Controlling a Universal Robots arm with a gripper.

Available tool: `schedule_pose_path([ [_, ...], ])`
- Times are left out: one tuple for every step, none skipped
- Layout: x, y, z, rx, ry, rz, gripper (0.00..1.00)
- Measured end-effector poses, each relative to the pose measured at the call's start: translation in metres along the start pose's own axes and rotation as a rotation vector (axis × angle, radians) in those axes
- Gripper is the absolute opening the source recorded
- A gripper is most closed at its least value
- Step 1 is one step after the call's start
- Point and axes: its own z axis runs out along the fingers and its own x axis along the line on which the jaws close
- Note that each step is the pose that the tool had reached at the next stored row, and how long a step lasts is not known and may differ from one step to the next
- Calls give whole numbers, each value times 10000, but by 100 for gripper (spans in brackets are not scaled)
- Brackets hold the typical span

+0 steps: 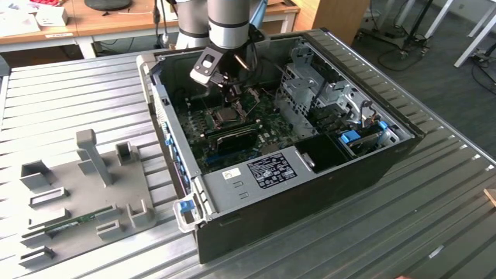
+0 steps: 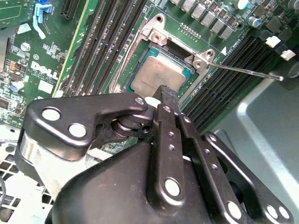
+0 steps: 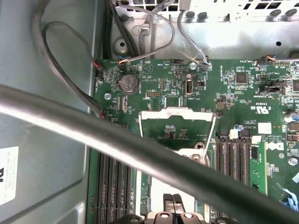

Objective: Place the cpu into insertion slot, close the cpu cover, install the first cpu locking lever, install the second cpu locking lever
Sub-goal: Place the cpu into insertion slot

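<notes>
An open computer case (image 1: 310, 203) lies on a ribbed metal worktop (image 1: 78, 99). At the exterior view's left, a grey plate (image 1: 74, 186) of upright holders carries a green memory stick (image 1: 74, 222). A wooden desk (image 1: 116, 20) stands behind.

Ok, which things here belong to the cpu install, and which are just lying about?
Job: cpu, seated in the insertion slot; cpu cover, open; locking lever, swung out; gripper, over the cpu.
Lying about: memory slots; coin battery; grey fixture plate beside the case.

Grey cpu (image 2: 159, 74), silvery cpu cover (image 3: 177, 113), green motherboard (image 3: 233, 93), glossy black gripper (image 2: 165, 93).
</notes>
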Motion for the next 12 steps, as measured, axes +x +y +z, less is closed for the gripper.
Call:
schedule_pose_path([
  [0, 1, -12, 0, 0, 0, 11],
  [1, 1, -26, 1, -1, 1, 11],
  [1, 3, -40, 1, -1, 0, 11],
  [1, 3, -54, 1, -1, 0, 11],
  [2, 4, -67, 1, -1, 0, 11],
  [2, 5, -76, 1, 0, 0, 11],
  [2, 5, -81, 0, -1, 0, 11],
  [2, 5, -81, -1, 1, 0, 11],
  [2, 5, -81, -1, 3, 0, 11],
  [2, 5, -82, -1, 3, 0, 11],
  [2, 5, -83, 0, 1, 0, 11],
  [2, 5, -83, 0, 0, 0, 11],
])
